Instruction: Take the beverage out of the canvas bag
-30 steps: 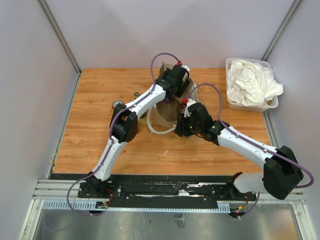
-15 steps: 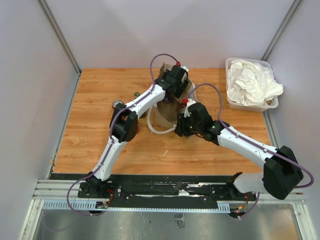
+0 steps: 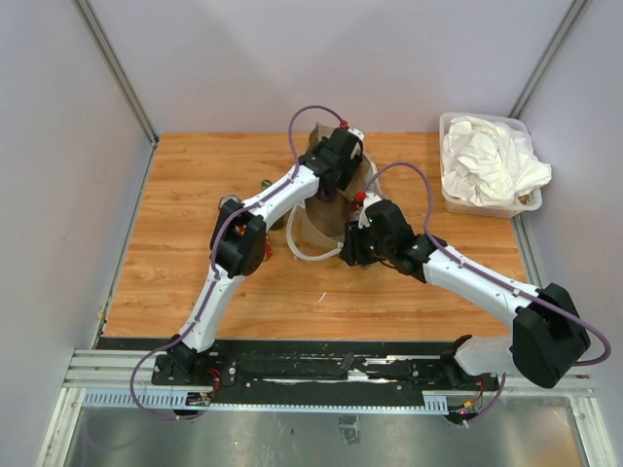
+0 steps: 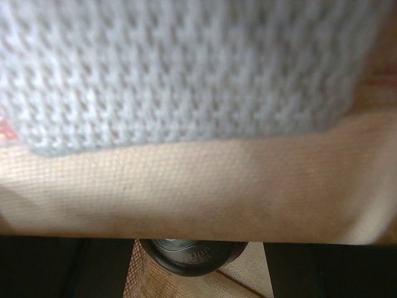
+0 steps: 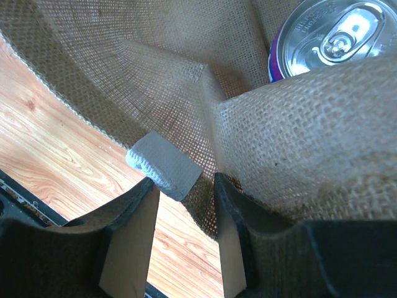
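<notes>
The tan canvas bag (image 3: 316,229) stands mid-table with its mouth open, and its weave fills the right wrist view (image 5: 124,74). The beverage is a purple can with a silver top (image 5: 329,37) inside the bag. My left gripper (image 3: 336,163) reaches into the bag's far side. In the left wrist view its dark fingers (image 4: 62,270) flank the can (image 4: 192,257) closely, below a white handle strap (image 4: 186,68) and the bag's rim (image 4: 198,186). My right gripper (image 5: 186,205) is part open around the near-right rim beside a white patch (image 5: 164,164).
A clear bin of white cloth (image 3: 487,165) stands at the back right. Two small objects (image 3: 232,201) lie on the wood left of the bag. The bag's white loop handle (image 3: 297,248) droops on the table. Grey walls enclose the table.
My left gripper has shifted slightly lower in the bag. The right arm and the bag have stayed where they were.
</notes>
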You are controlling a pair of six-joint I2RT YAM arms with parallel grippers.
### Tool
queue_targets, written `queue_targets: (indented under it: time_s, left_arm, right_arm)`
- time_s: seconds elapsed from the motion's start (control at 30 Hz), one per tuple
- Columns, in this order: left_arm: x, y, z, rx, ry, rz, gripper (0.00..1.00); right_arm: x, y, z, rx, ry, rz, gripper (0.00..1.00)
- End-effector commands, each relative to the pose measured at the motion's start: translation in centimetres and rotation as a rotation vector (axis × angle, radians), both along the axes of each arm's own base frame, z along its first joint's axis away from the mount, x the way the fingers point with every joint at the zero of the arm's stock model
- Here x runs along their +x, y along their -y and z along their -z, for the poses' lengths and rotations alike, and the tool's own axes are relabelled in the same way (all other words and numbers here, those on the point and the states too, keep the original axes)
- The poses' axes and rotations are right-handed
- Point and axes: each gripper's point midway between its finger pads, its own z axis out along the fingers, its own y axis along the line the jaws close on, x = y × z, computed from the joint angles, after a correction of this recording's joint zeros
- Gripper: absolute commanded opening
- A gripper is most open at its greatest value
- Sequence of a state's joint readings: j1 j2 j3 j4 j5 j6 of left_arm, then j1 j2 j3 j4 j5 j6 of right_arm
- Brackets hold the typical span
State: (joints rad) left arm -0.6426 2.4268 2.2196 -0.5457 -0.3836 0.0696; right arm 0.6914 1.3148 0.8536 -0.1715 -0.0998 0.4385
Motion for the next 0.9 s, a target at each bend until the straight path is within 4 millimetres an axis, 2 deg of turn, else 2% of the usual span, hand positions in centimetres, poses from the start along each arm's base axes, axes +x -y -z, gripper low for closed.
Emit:
queue_targets:
  time_s: [0.0,0.13,0.27,0.43,0.7,0.8,0.87]
  left_arm:
    - [-5.0,-4.3,10.6,0.138,-0.313,-0.032,0.77]
    - [-5.4,-4.6,10.9,0.142,-0.322,-0.034,0.83]
    - [-5.6,-4.6,11.3,0.142,-0.332,-0.031,0.84]
    - [-5.5,-4.4,11.0,0.128,-0.324,-0.032,0.76]
    - [-5.1,-4.0,10.0,0.088,-0.287,-0.035,0.37]
    - [-5.1,-4.0,9.7,0.079,-0.277,-0.037,0.19]
    - [-5.1,-4.0,9.5,0.071,-0.272,-0.040,0.02]
  right_arm:
    - [-3.9,1.4,4.0,-0.101,-0.160,-0.039,0.41]
    - [-3.8,1.3,3.9,-0.098,-0.158,-0.040,0.41]
    - [-3.8,1.2,3.8,-0.094,-0.156,-0.038,0.42]
    - [-3.8,1.3,4.0,-0.098,-0.160,-0.037,0.41]
    - [-4.1,1.3,4.5,-0.099,-0.172,-0.039,0.42]
    - [-4.1,1.3,4.5,-0.095,-0.172,-0.038,0.41]
    - [-4.2,1.3,4.4,-0.093,-0.173,-0.040,0.42]
